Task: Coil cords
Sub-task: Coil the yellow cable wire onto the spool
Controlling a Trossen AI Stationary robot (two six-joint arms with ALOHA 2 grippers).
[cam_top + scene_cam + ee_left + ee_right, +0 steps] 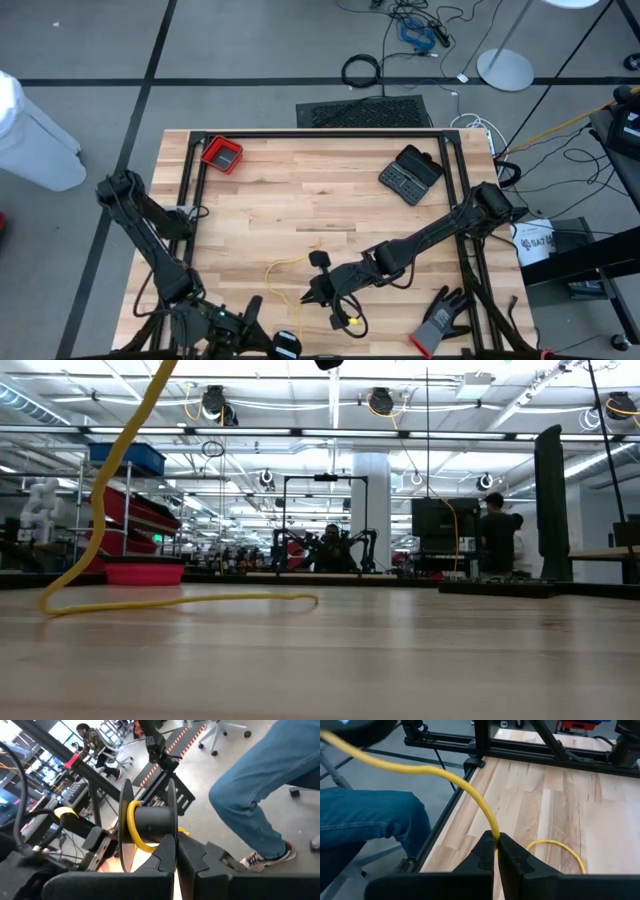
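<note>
From above, we see the right gripper [318, 296] over the tabletop [300, 190], jaws shut on the yellow cord [285, 263]. At table level, that cord trails across the wood. The left gripper [176, 851], jaws shut, holds a black spool [150, 822] wound with yellow cord.

Bright, even overhead light, faint shadows on the table [400, 230], perhaps slight blur in low-view foreground.

Grey floor [250, 40], bright ceiling lights [330, 405], perhaps shelving [125, 490].
</note>
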